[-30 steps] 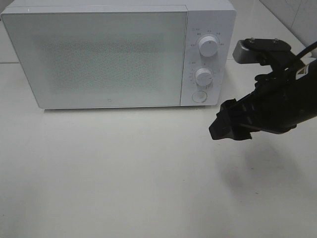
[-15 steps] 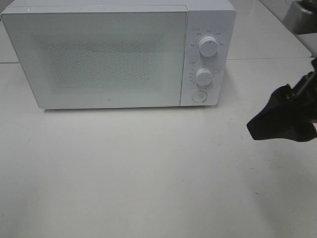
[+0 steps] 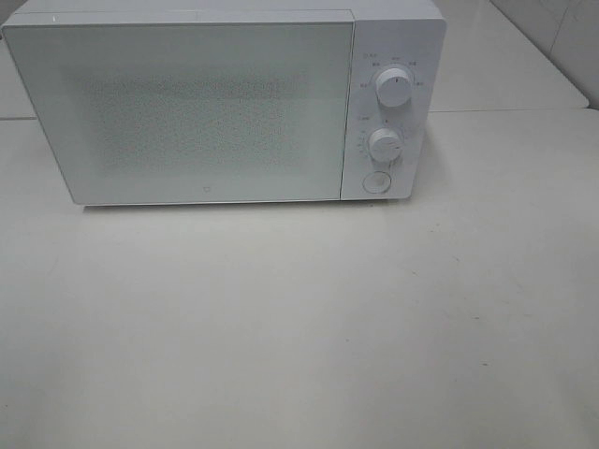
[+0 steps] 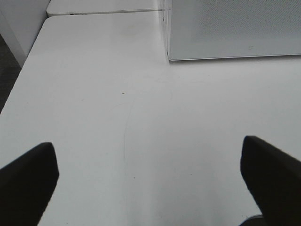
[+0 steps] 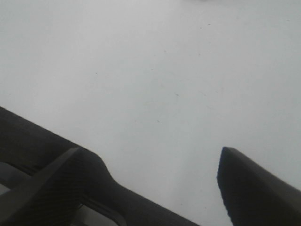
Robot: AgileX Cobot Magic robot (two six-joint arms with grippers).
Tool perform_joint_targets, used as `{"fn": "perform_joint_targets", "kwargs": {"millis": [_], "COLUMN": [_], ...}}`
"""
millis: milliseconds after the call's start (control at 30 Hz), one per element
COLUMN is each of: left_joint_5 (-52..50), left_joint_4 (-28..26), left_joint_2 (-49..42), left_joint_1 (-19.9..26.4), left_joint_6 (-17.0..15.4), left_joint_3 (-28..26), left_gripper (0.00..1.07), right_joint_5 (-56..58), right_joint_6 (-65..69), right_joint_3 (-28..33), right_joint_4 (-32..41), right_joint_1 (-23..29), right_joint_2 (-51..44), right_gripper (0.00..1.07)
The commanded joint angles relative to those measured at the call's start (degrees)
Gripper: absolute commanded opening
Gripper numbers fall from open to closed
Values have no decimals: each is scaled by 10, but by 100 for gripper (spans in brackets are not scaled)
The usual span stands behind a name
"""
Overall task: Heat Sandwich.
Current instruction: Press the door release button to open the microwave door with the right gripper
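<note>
The sandwich and its plate are out of view in every frame. A white microwave (image 3: 187,103) stands at the back of the white table (image 3: 281,327) with its door shut. Neither arm shows in the exterior view. In the left wrist view my left gripper (image 4: 146,143) is open and empty over bare table, with the microwave's lower front corner (image 4: 235,28) ahead of it. In the right wrist view my right gripper (image 5: 150,150) is open and empty over bare table.
The microwave's control panel on its right side carries an upper knob (image 3: 394,86), a lower knob (image 3: 385,145) and a round button (image 3: 376,182). The table's left edge (image 4: 28,61) shows in the left wrist view.
My right arm, near the microwave's control panel a second ago, has drawn back to the right and left the exterior view. The microwave has not moved.
</note>
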Motion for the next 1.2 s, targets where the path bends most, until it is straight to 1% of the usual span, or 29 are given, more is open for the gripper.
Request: {"fn": "perform_joint_targets", "kwargs": {"millis": [33,67,100,200,233,267,367,400,433,467,533,567,667,833,967,1067,1200], "left_joint_5": [-7,-7,-7,-7,-7,-7,-7,-7,-7,-7,-7,-7,-7,-7,-7,-7,-7], "left_joint_4": [2,2,2,2,2,2,2,2,2,2,2,2,2,2,2,2,2], "left_joint_2": [-13,-13,-13,-13,-13,-13,-13,-13,-13,-13,-13,-13,-13,-13,-13,-13,-13], "left_joint_1": [-1,-1,-1,-1,-1,-1,-1,-1,-1,-1,-1,-1,-1,-1,-1,-1,-1], "left_joint_6": [-1,-1,-1,-1,-1,-1,-1,-1,-1,-1,-1,-1,-1,-2,-2,-2,-2], "left_joint_3": [2,2,2,2,2,2,2,2,2,2,2,2,2,2,2,2,2], "left_gripper": [98,98,98,98,98,98,98,98,98,98,98,98,98,98,98,98,98], "right_joint_5": [28,28,39,54,54,62,69,69,67,64,62,54,44,26,-6,-3,-3], "right_joint_6": [19,19,25,37,37,50,59,59,54,52,52,53,55,62,63,62,58], "right_joint_3": [3,3,16,42,42,59,79,79,91,96,100,110,124,130,147,150,150], "right_joint_4": [-29,-29,-33,-32,-32,-31,-30,-30,-32,-32,-33,-32,-32,-29,-26,-26,-22], "right_joint_1": [-3,-3,-3,-3,-3,-10,-46,-46,-73,-87,-95,-110,-134,-160,-198,-209,-210], "right_joint_2": [-52,-52,-83,-127,-127,-154,-190,-190,-215,-230,-245,-269,-302,-337,-386,-401,-402], "right_gripper": [76,76,76,76,76,76,76,76,76,76,76,76,76,76,76,76,76]}}
